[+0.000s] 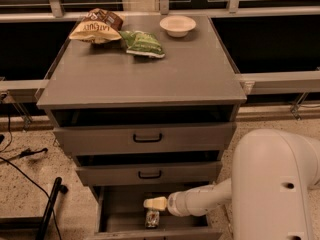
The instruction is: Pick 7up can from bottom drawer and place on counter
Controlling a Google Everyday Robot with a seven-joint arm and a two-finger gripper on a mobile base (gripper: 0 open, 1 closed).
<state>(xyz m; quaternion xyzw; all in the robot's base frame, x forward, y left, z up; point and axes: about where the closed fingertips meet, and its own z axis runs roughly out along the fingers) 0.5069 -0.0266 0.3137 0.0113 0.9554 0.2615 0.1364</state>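
Note:
The 7up can [152, 218] lies on its side in the open bottom drawer [120, 210], near the middle of its grey floor, with one end hidden by my gripper. My gripper [154, 203], a cream tip at the end of the white arm [200, 200], reaches into the drawer from the right. It hovers just above the can. The grey counter [150, 76] is the flat top of the cabinet above.
On the counter's back edge lie a brown chip bag [97, 26], a green snack bag [142, 43] and a white bowl [177, 25]. The two upper drawers [147, 138] are slightly open. Black cables and a pole [50, 209] are on the floor to the left. My white arm housing [277, 184] fills the lower right.

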